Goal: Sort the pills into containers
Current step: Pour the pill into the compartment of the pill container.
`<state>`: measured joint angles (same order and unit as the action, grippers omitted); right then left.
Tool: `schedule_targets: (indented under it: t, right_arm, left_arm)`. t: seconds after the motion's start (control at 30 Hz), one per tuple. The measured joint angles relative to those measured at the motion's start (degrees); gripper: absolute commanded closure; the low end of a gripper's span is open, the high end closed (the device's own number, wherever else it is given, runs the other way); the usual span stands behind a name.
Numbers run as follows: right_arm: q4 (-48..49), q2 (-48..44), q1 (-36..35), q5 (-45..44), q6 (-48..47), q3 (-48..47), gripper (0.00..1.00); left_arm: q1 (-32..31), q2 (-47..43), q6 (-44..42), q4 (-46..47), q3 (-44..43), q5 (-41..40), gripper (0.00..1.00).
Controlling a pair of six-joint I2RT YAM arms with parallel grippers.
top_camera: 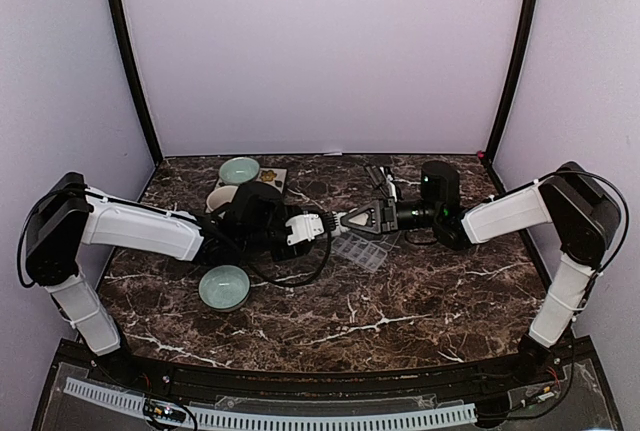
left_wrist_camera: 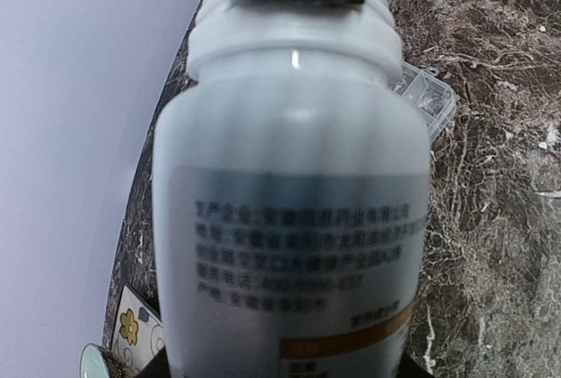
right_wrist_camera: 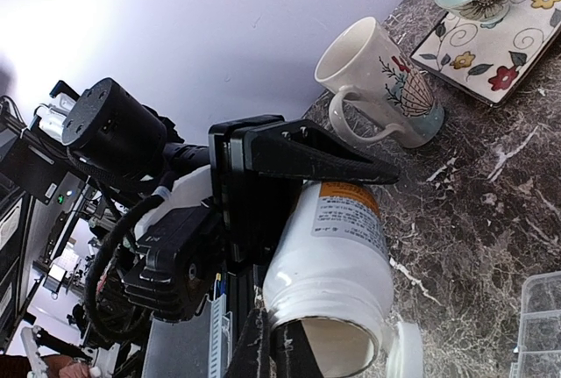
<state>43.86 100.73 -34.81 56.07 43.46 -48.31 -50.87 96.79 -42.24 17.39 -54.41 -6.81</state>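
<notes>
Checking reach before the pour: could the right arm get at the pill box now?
Probably yes: the pill box lies uncovered close beside the right gripper, though that gripper is busy at the bottle the left gripper holds.

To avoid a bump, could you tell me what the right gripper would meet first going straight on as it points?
The white pill bottle in the left gripper; the right gripper points at its neck end from very close, though contact is unclear.
</notes>
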Motion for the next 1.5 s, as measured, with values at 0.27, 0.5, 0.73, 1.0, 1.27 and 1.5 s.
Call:
schedule_targets:
  t: [0.27,0.5,0.73,1.0,1.27,1.5]
  right_arm:
    - [0.3,0.4,0.0,0.4,0.4,0.0,1.00]
    - [-0.2,0.5,0.0,0.4,0.1,-0.1,0.99]
    - [-1.4,0.5,0.0,-0.3,-1.2,-0.2,0.77]
    - [-2.9,0.6,0.1,-1.1,-1.4,-0.3,0.69]
    - [-3.8,0.6,0.5,-2.0,-2.0,-0.4,0.65]
    - [-6.4,0.3,1.0,-3.4,-4.0,-0.4,0.64]
  left_arm:
    - [0.2,-0.4,0.0,-1.0,0.0,1.4,0.87]
    - [0.2,-0.4,0.0,-1.4,0.0,1.1,1.00]
    - [0.2,-0.3,-0.1,-1.3,0.0,-0.9,1.00]
    - [-0.4,2.0,-1.0,0.0,-0.7,-4.6,1.00]
    - [-0.5,2.9,-1.6,1.0,-1.0,-6.5,1.00]
    - [-0.5,3.4,-1.9,1.4,-1.0,-7.8,1.00]
